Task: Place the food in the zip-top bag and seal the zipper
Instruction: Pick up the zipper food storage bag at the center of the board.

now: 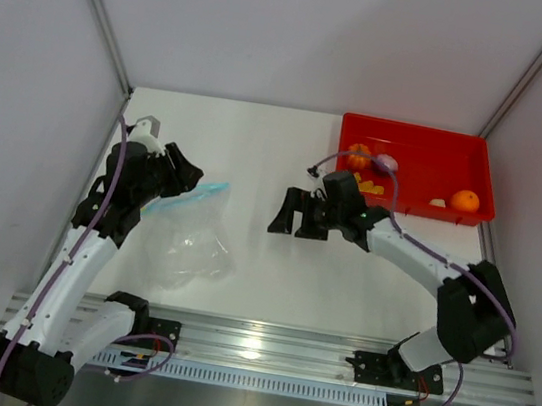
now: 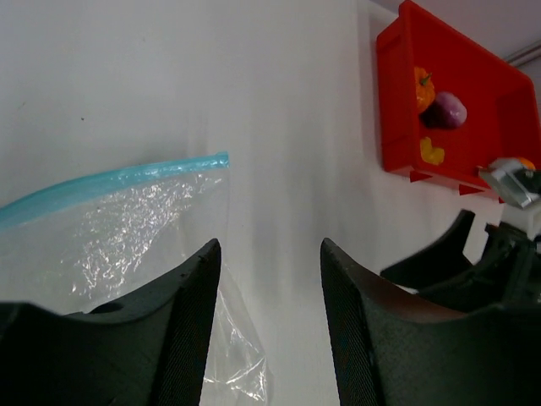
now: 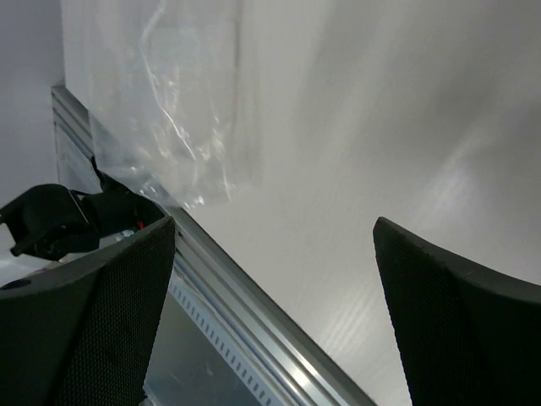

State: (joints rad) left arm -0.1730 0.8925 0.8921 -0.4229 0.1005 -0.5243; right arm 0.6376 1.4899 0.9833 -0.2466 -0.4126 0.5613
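The left gripper [image 2: 270,254], jaws parted and empty, hangs just beside the light blue zipper strip [image 2: 110,179] of the clear crinkly plastic bag [image 1: 190,242] below it. I judge it is not yet poised to hold the mouth. The right gripper [image 1: 290,211], spread wide and holding nothing, faces the bag. Behind its wrist the red plastic tray [image 1: 418,130] holds all the toy food: orange pumpkin piece [image 1: 358,157], purple-grey round piece [image 1: 387,163], orange ball [image 1: 465,200], yellow pepper pieces, small white piece.

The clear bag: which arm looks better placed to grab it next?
Probably the right. The part-open left gripper hangs high over the table, while the open right gripper is mid-table, lower down and facing the zip-top bag.
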